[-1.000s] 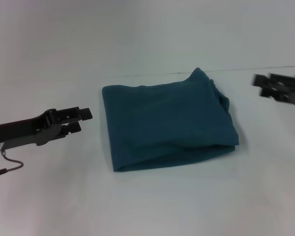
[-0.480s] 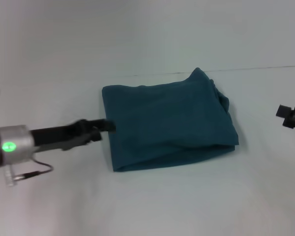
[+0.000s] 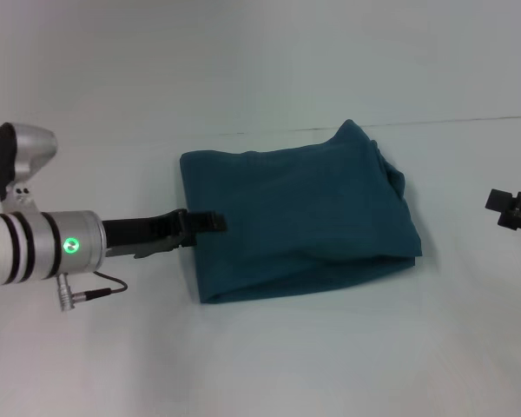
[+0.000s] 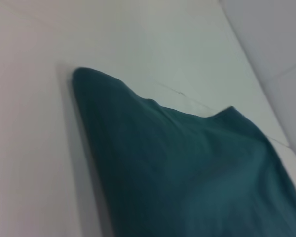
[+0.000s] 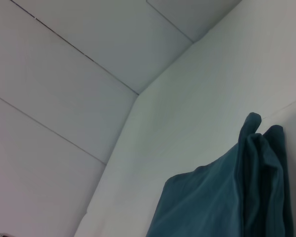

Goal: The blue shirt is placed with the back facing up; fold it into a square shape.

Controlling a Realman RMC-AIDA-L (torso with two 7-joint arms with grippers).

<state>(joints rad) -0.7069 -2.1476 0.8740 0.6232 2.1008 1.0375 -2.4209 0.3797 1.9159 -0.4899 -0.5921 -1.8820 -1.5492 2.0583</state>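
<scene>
Already the fold looks nearly finished, judging from how the cloth lies.

On the left, the left gripper (image 3: 210, 222) reaches in low from the left side, its dark fingers stretched out flat over the left edge of the blue shirt (image 3: 300, 221). The two fingers are partly open, and no cloth can be seen pinched between them; whether the tips touch the fabric or hang just above it cannot be told from the head view. Its wrist camera looks along the shirt (image 4: 187, 173) from that left edge and shows only cloth and the white table (image 4: 34, 148), none of its own fingers.

In the middle of the table (image 3: 269, 365) the shirt lies as a compact, roughly four-sided bundle of several layers, plain side up. Its left and near edges are fairly straight. A soft ridge runs across near the near edge.

Farther right, the shirt's far right corner rises into a bunched peak, and the right edge is wrinkled with layers showing, which the right wrist view also shows (image 5: 256, 163).

At the far right, the right gripper (image 3: 512, 211) sits well apart from the shirt at the frame edge; its fingers are apart, though how wide cannot be told.

What seems left is tidying: flattening that peak and squaring the right side.
</scene>
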